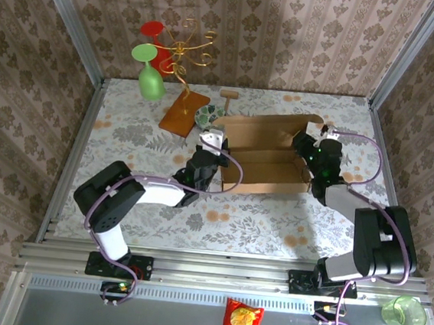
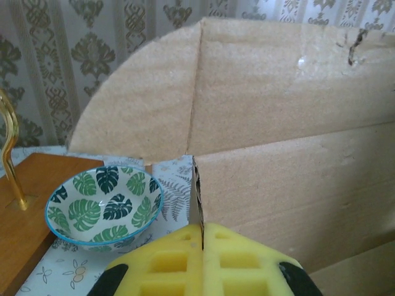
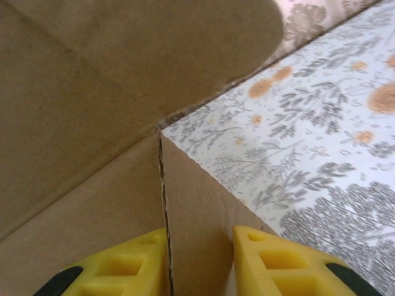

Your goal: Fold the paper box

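Centrally on the table [image 1: 273, 222] sits the box [image 1: 267, 163], tan corrugated card, tray open, rear flap upright. Overhead, an arm meets each end. Wrist views add grip detail: left gripper [image 2: 202, 231] clenched on the left wall edge; right gripper [image 3: 200, 237] astride the right wall, fingers parted, released. Leaf-patterned bowl [image 2: 102, 206] lies just beside.

You have the right tool [image 3: 200, 253] at the bottom edge, its two yellow fingers [image 3: 123, 268] parted and straddling an upright wall of the paper box [image 3: 80, 123]. The left finger lies against the wall's raw corrugated edge, while the right one sits on the outer side, and you cannot tell if it touches. A rounded flap [image 3: 185, 37] leans over from above, and the floral-patterned desk [image 3: 321, 123] spreads to the right of the box.
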Available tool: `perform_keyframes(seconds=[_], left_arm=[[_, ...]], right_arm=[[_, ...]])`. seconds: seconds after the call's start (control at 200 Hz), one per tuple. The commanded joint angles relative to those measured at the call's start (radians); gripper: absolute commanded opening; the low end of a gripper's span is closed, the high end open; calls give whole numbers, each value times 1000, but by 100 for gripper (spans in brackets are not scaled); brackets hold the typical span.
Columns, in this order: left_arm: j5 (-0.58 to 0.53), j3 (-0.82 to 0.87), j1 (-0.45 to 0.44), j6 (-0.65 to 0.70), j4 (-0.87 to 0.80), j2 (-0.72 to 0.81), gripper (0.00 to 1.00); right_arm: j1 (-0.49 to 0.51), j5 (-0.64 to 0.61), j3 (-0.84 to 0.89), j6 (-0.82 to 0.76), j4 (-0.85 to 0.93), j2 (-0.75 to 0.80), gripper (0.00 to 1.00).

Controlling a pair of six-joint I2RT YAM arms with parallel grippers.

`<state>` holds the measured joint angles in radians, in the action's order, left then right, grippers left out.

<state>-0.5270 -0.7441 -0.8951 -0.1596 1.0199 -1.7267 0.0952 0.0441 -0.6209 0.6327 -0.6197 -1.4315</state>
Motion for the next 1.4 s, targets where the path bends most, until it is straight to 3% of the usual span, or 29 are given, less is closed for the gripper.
perform_keyframes(seconds=[0.0,0.465,0.64,0.775,1.005,1.395], left_arm=[[-77,20,-65,112,80,-55,0],[-297,51,-225,190,199,-157,0],[-317,74,-246,177,151,-139,0],[-339,71,-257,199,147,-167,0],[-398,47,-264,231,183,-229,0],[-456,27,-278,253,212,-292,0]], right_arm=[[18,-18,-14,23,174,68,31],[11,-63,121,54,384,248,34],[11,-64,146,126,474,339,43],[14,-53,132,245,603,442,50],[58,-73,104,508,887,629,52],[118,-70,106,766,1026,821,52]])
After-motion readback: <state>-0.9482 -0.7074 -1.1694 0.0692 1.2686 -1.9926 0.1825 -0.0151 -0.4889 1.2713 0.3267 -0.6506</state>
